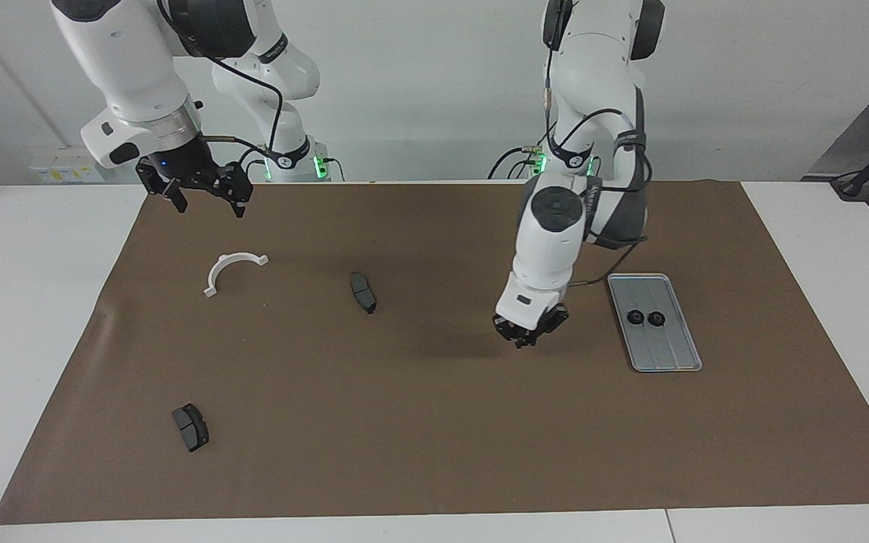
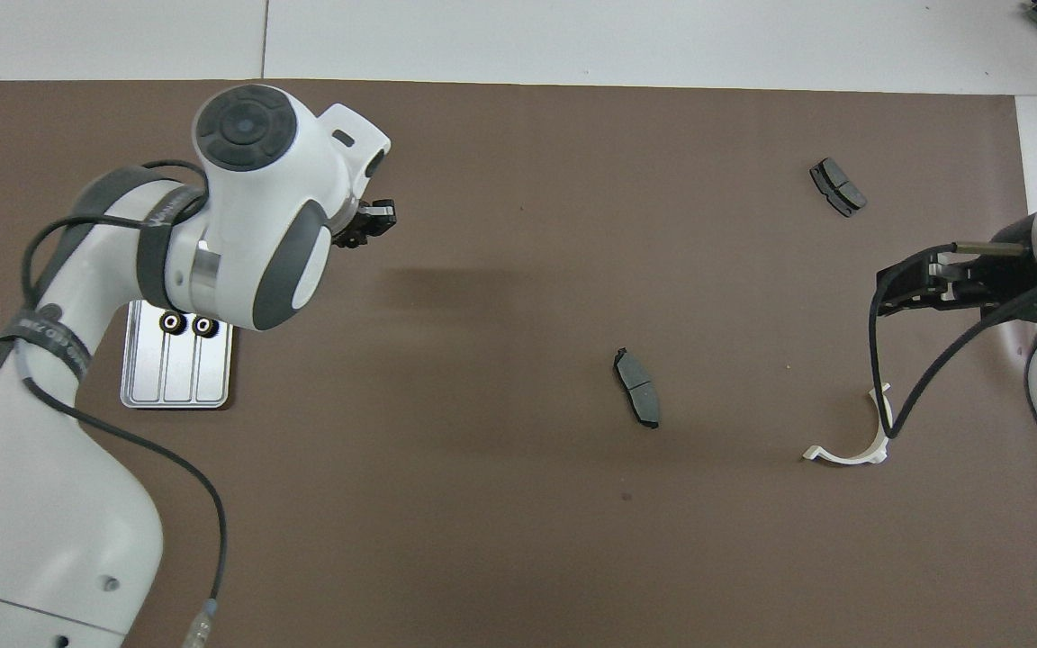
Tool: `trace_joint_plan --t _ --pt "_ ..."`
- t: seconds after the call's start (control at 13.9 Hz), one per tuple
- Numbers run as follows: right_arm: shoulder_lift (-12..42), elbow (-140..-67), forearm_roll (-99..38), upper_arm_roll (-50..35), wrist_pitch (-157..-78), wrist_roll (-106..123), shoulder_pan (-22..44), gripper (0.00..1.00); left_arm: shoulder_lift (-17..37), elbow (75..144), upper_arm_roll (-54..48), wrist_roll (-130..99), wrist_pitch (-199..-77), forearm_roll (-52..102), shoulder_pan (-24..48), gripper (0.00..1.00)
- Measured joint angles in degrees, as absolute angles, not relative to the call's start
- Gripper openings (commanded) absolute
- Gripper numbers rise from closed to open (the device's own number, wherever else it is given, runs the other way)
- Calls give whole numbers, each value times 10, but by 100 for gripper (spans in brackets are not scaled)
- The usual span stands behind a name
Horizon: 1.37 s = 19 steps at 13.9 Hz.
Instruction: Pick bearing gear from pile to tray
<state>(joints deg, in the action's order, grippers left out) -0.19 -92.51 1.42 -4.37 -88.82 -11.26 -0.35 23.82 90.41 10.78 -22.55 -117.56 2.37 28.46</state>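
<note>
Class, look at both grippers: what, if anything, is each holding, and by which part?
The left gripper is shut on a small black gear; which part cannot be told. The right gripper is open and holds nothing.
</note>
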Motion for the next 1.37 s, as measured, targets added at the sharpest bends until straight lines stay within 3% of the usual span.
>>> trace_joint_plan --t 0.36,0.72,0.79,0.86,0.93,1.15,1.22,1.37 --pt "-9 -938 14 -46 -893 -119 -3 100 135 1055 109 -9 -1173 28 171 0" --pt "-9 -941 14 -46 -910 -119 -3 100 81 1206 109 111 -1256 29 114 0" --pt "-9 -942 14 -46 -911 -119 -3 100 73 1230 109 125 -1271 29 107 4" --pt "-9 -942 14 -46 -911 -119 -4 100 66 1251 109 138 -1283 29 99 9" --pt "-9 -942 14 -46 -911 -119 -4 100 60 1265 109 147 -1291 29 92 21" --pt "-9 -942 14 -46 -911 -119 -3 100 51 1277 109 159 -1298 29 79 82" --pt "-9 -942 14 -46 -911 -119 -3 100 49 1277 109 159 -1298 29 78 94" --pt "-9 -942 14 -46 -911 -119 -3 100 47 1275 108 159 -1306 29 78 100"
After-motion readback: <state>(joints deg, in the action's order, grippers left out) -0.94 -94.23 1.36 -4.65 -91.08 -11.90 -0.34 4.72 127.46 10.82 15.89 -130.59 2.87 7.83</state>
